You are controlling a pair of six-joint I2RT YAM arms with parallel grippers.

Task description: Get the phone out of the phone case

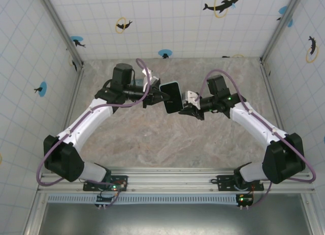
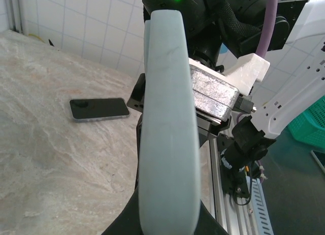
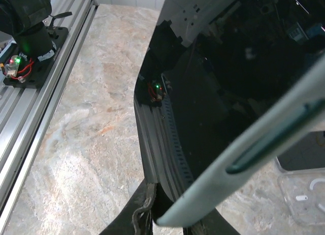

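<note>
The black shiny phone (image 3: 223, 93) was not out yet; it sat inside the pale grey-blue rubbery phone case (image 2: 167, 118); both were up in the air over the middle of the stone-patterned desk (image 1: 167, 148), standing on edge between the two arms. The left claw (image 1: 160, 97) was clamped on one side of the case; the right claw (image 1: 185, 104) looked clamped on the other side, probably so one could hold tight while the other peeled the case away. I counted two claws and one held phone in one case; one more dark flat phone (image 2: 99, 109) lay on the desk; one clear empty case (image 3: 304, 194) lay there too.
</note>
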